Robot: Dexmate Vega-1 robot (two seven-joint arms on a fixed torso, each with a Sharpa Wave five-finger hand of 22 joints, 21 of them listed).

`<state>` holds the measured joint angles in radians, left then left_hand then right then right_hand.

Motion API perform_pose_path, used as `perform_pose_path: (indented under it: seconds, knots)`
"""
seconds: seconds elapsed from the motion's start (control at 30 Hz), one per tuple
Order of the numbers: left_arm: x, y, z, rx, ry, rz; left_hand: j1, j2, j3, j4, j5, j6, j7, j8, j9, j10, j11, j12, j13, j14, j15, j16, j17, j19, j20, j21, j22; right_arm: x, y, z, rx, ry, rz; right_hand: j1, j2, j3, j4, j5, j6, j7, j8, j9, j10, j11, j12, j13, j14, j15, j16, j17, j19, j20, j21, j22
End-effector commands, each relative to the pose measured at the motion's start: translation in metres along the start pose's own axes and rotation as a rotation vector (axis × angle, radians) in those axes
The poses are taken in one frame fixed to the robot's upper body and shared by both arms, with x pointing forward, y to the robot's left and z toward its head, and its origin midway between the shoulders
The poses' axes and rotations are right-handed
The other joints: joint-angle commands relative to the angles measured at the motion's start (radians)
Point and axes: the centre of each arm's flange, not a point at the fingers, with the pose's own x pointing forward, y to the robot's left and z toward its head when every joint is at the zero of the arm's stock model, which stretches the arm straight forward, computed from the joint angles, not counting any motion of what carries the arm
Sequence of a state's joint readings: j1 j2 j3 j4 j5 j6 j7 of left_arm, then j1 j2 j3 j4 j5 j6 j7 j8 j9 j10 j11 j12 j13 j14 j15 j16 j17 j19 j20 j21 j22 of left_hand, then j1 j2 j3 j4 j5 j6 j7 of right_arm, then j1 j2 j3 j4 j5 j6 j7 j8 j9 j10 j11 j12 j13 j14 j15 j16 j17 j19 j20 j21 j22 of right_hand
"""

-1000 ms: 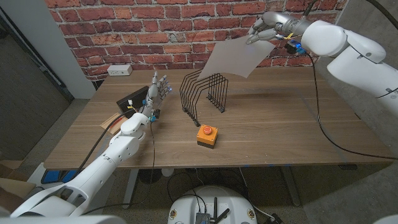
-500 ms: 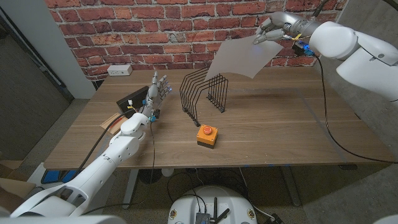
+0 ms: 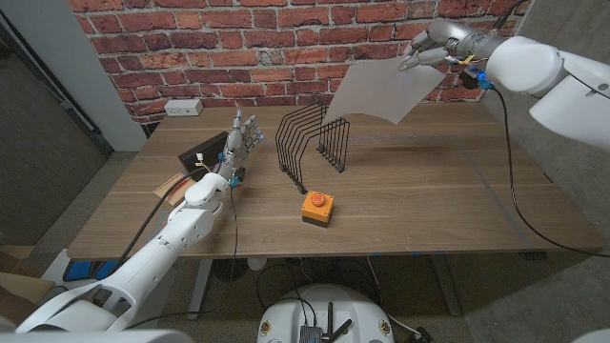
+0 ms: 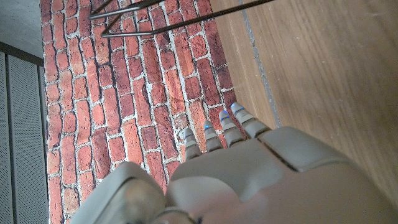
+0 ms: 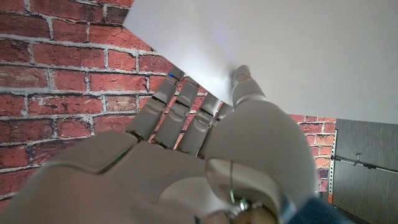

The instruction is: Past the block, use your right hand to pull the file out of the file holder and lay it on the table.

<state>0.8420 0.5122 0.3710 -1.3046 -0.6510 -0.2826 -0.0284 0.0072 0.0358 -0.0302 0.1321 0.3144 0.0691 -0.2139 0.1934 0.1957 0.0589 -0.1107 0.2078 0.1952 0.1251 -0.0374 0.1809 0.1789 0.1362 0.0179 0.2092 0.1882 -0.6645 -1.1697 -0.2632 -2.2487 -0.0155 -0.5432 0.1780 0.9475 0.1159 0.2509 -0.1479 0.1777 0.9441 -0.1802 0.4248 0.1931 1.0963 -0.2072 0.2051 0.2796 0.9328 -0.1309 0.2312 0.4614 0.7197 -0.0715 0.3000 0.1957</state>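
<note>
One file [image 3: 389, 90] hangs tilted, edge pinched by right hand [image 3: 431, 45] fingers, sloping toward the holder [image 3: 312, 144]

We see bare wood across the right half of the tabletop [image 3: 448, 191], open for a hand to pass. Near the middle the file holder [image 3: 312, 143] stands upright, with the orange block [image 3: 317, 207] toward the front edge. Our left hand [image 3: 240, 138] and a black box [image 3: 205, 152] occupy the left side.

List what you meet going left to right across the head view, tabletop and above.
Wall power outlet → black box → left hand → wire file holder → file → right hand.
</note>
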Motion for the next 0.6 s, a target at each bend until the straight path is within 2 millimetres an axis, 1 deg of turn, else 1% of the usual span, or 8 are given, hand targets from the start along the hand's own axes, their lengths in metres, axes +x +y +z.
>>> perform_pose_path:
  seconds: [0.03, 0.27, 0.33, 0.6]
  knots:
    - [0.0, 0.0, 0.0, 0.0, 0.0, 0.0, -0.004, 0.01, -0.006, 0.005, 0.002, 0.0, -0.006, 0.007, 0.003, -0.001, -0.007, 0.008, 0.004, 0.008, -0.001, 0.007, 0.003, 0.008, -0.001, 0.008, 0.006, -0.013, -0.001, -0.012, 0.003, 0.076, -0.023, -0.011, 0.001, 0.003, -0.004, -0.003, 0.003, 0.008, -0.007, 0.004, -0.007, 0.0, 0.001, 0.002, -0.001, -0.097, 0.008, 0.005, 0.001, -0.136, 0.006, 0.001]
    - [0.0, 0.001, 0.0, 0.0, 0.0, 0.0, -0.004, 0.01, -0.006, 0.005, 0.002, 0.0, -0.006, 0.006, 0.003, -0.002, -0.005, 0.008, 0.004, 0.008, -0.001, 0.006, 0.003, 0.008, -0.001, 0.008, 0.006, -0.017, -0.001, -0.018, -0.012, 0.133, -0.036, -0.01, 0.002, 0.005, -0.005, -0.003, 0.003, 0.008, -0.008, 0.004, -0.006, 0.0, 0.002, 0.004, -0.003, -0.097, 0.007, 0.005, 0.001, -0.136, 0.006, 0.001]
    - [0.0, 0.001, 0.0, 0.0, 0.0, 0.0, -0.004, 0.01, -0.006, 0.005, 0.002, 0.0, -0.006, 0.006, 0.003, -0.002, -0.009, 0.008, 0.004, 0.008, -0.001, 0.007, 0.003, 0.008, -0.001, 0.008, 0.006, -0.017, 0.0, -0.019, -0.017, 0.145, -0.038, -0.009, 0.002, 0.005, -0.005, -0.003, 0.003, 0.007, -0.008, 0.004, -0.006, 0.0, 0.002, 0.004, -0.003, -0.097, 0.007, 0.006, 0.001, -0.136, 0.006, 0.001]
    - [0.0, 0.001, 0.0, 0.0, 0.0, 0.0, -0.004, 0.01, -0.006, 0.005, 0.002, 0.0, -0.006, 0.007, 0.003, -0.003, -0.009, 0.007, 0.004, 0.009, -0.002, 0.007, 0.003, 0.008, -0.001, 0.008, 0.006, -0.015, 0.001, -0.023, -0.019, 0.175, -0.053, -0.01, 0.002, 0.005, -0.005, -0.003, 0.002, 0.008, -0.009, 0.004, -0.006, 0.0, 0.003, 0.005, -0.003, -0.096, 0.007, 0.006, 0.0, -0.135, 0.006, 0.001]
